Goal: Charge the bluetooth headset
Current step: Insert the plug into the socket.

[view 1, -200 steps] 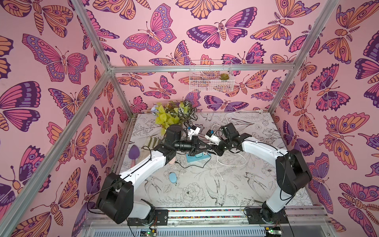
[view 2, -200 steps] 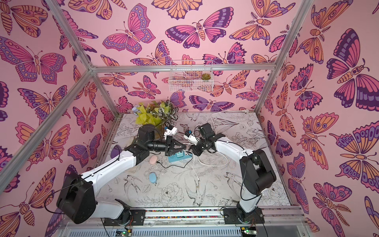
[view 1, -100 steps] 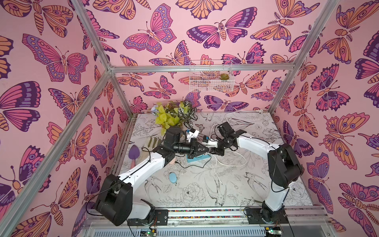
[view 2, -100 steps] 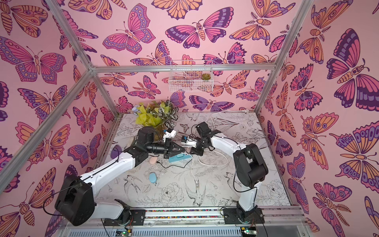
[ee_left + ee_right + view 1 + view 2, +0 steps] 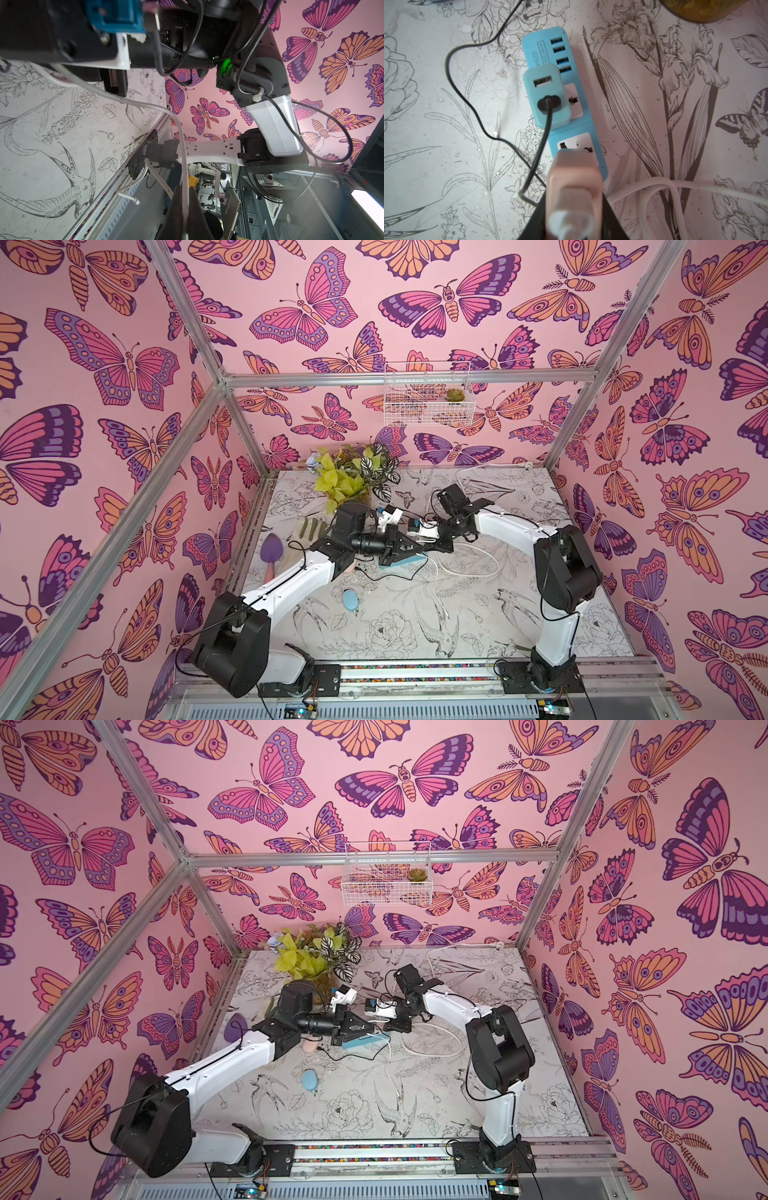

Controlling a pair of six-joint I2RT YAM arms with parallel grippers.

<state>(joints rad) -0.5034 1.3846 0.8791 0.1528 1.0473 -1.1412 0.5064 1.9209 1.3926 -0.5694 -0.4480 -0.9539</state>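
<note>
Honestly, right hand (image 5: 573,197) grasps the pink plug (image 5: 574,176) just short of the power strip (image 5: 533,47); left hand (image 5: 184,199) clenches the white cable (image 5: 145,106). A taut cable could skew the prongs. Can't spot the headset.

I'm seeing a sky-blue power strip (image 5: 583,125) showing white sockets, a paler teal adapter (image 5: 548,93), a black cable (image 5: 545,133), a pink plug (image 5: 575,178), a white cable (image 5: 685,184), the table (image 5: 374,635) carrying black-on-white flower-and-bird drawings, pink walls (image 5: 374,344) wearing purple-orange butterflies.
</note>
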